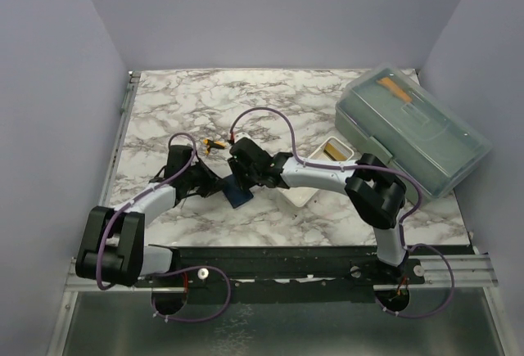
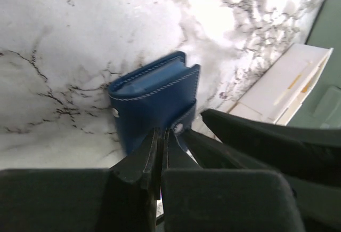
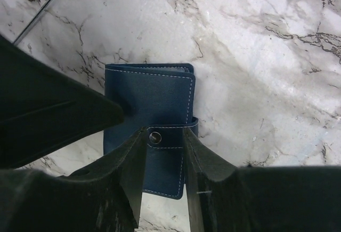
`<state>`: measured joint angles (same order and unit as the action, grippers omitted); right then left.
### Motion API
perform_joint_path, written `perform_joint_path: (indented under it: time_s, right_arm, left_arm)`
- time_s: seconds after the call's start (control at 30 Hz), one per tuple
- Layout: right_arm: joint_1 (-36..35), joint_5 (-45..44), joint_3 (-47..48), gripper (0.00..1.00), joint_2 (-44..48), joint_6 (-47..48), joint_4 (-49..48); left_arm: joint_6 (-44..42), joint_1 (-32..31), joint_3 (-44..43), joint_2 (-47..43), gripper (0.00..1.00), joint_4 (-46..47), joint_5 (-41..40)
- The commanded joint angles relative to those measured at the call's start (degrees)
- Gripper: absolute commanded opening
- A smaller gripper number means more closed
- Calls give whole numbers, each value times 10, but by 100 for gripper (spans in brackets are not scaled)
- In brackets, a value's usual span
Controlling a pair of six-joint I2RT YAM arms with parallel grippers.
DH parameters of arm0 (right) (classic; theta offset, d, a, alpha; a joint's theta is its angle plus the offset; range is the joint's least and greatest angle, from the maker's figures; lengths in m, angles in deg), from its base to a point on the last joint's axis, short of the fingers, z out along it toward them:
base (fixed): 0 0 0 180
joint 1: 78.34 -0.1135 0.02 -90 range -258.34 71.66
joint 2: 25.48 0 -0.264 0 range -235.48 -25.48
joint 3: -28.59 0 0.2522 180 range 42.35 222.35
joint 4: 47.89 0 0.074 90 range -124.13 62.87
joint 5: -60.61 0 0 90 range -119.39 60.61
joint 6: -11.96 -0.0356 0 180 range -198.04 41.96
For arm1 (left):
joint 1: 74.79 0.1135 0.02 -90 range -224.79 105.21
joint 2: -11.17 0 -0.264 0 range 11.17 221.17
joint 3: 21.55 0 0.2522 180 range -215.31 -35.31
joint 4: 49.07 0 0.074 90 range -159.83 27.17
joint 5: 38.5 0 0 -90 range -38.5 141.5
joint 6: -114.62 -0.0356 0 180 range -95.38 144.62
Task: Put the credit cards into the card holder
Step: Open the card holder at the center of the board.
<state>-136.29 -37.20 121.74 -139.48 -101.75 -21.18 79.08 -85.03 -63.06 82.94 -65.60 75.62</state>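
The card holder [image 1: 239,197] is a navy wallet lying folded shut on the marble between the two arms. In the right wrist view the card holder [image 3: 149,96] shows its snap strap, and my right gripper [image 3: 164,136] is open with one jaw on each side of that strap, close to its edges. My left gripper [image 2: 161,132] is closed to a thin slit, its tips on the near edge of the card holder [image 2: 157,90]. A golden-tan credit card [image 1: 334,150] stands in the white tray. The pale bluish-grey card is not in view.
The white tray [image 1: 315,195] sits right of the wallet and shows in the left wrist view [image 2: 277,90]. A large grey-green box [image 1: 413,127] with an orange strip [image 1: 395,88] stands at the back right. A tiny yellow-and-black object [image 1: 215,144] lies behind the wallet.
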Motion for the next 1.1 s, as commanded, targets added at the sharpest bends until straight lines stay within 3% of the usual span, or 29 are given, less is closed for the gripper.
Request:
perform_joint_path:
  time_s: [0.0,0.43,0.6,0.7,0.87,1.07]
  right_arm:
    - [-13,-11,10,36,-18,13,-1]
    - [-42,-95,42,41,-70,38,40]
    - [-56,-181,59,30,-90,20,77]
    - [-63,-226,65,29,-92,15,98]
    - [-63,-202,48,41,-80,28,86]
    - [-65,-184,10,41,-63,30,65]
  left_arm:
    - [8,-1,3,53,0,63,22]
    - [19,-1,38,60,0,56,-39]
    - [17,-1,37,60,0,52,-51]
    - [14,0,35,52,0,42,-55]
    - [8,0,32,46,0,30,-65]
    - [0,-1,29,50,0,29,-75]
